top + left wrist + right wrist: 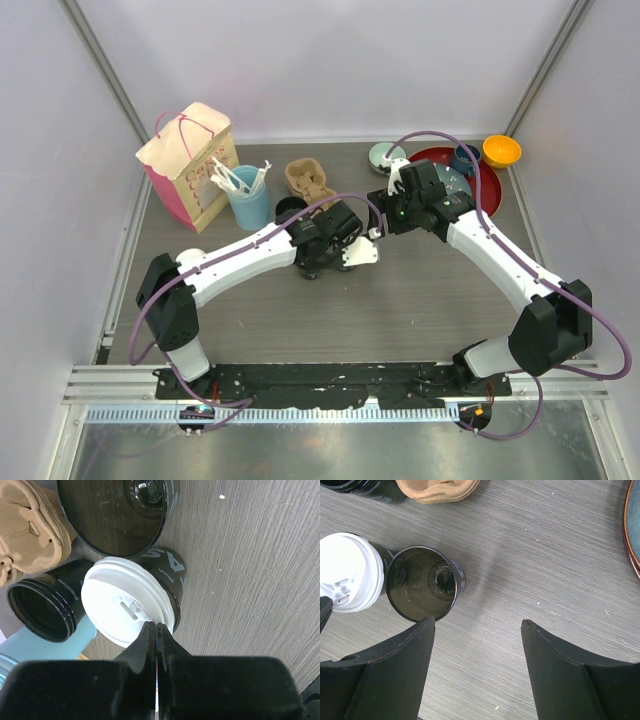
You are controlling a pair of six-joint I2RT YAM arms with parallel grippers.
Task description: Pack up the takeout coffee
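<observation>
A black paper cup with a white sip lid [125, 605] stands mid-table; it also shows in the right wrist view [347, 570], but my left gripper hides its lid in the top view [362, 254]. My left gripper [157, 627] is shut, its tips pinching the lid's near rim. An open black cup without a lid [422, 582] stands right beside it. Another lidless black cup [45, 605] stands by the tan pulp carrier [308, 178]. My right gripper [477, 622] is open and empty, above bare table just right of the open cup.
A pink and tan paper bag [190, 165] stands at the back left, with a light-blue cup of white utensils [248, 195] beside it. A red plate [490, 190], a blue mug [466, 158], an orange bowl [501, 151] and a small pale bowl [383, 156] are at the back right.
</observation>
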